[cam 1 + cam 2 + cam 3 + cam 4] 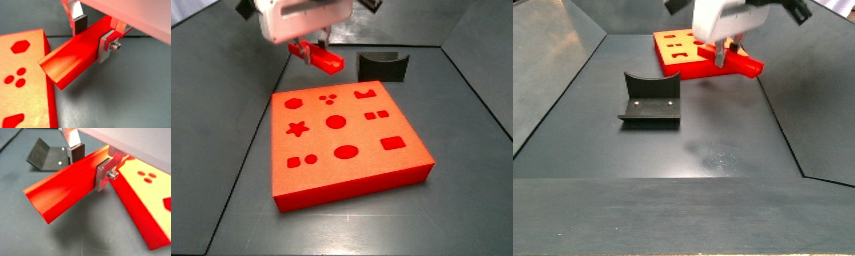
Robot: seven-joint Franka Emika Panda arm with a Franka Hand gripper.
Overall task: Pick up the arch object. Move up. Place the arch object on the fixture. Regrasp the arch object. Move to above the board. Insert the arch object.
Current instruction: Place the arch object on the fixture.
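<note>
My gripper [93, 35] is shut on the arch object [70, 62], a slim red bar that lies crosswise between the silver fingers and sticks out past them. It also shows in a wrist view [63, 195]. In both side views the gripper [311, 45] [724, 55] holds the bar [322, 58] [738, 65] in the air, just off the board's edge. The board [345, 145] [680, 45] is a thick orange-red slab with cut-out holes, and it shows beside the bar in both wrist views [23, 85] [143, 203]. The dark fixture [382, 66] [649, 100] [47, 155] stands apart on the floor, with nothing on it.
Dark sloping walls [225, 150] [567, 80] ring the grey floor. The fixture and the board are the only things standing on it.
</note>
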